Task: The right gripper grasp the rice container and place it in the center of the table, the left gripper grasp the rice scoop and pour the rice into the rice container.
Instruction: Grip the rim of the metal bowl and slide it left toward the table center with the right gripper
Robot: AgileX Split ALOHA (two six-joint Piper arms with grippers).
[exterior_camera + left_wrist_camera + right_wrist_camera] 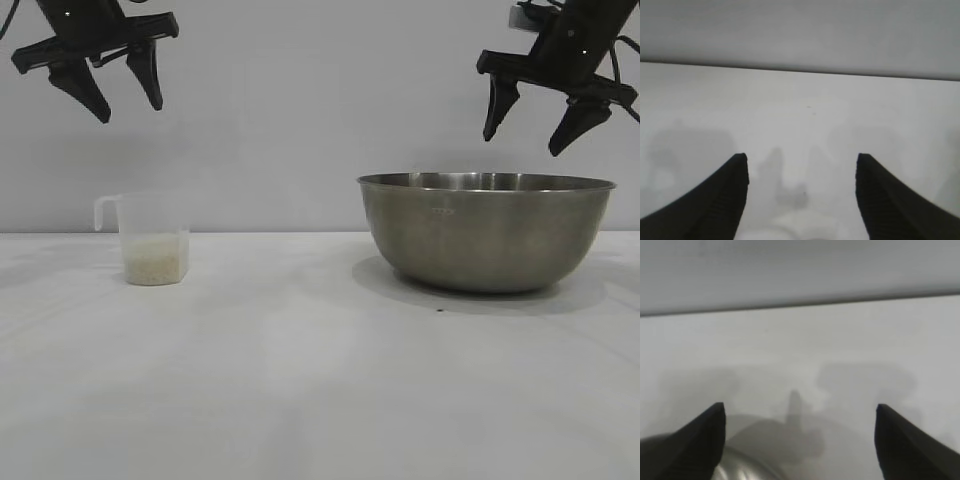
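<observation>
Rice container (487,232), a broad steel mixing bowl, sits on the white bench (300,380) off to the right, directly beneath the right pincer (541,118), which hangs above its rim with jaws spread and empty. Rigid, smooth and likely slippery, the bowl looks best pinched at its thin rim. The left pincer (118,90), also open, hovers over the light plastic rice scoop (152,239) holding rice (155,258); nothing lies between.

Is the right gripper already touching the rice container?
Apart. In the exterior view the right gripper hangs open above the rice container, and bare wall shows between its fingertips and the rim.
</observation>
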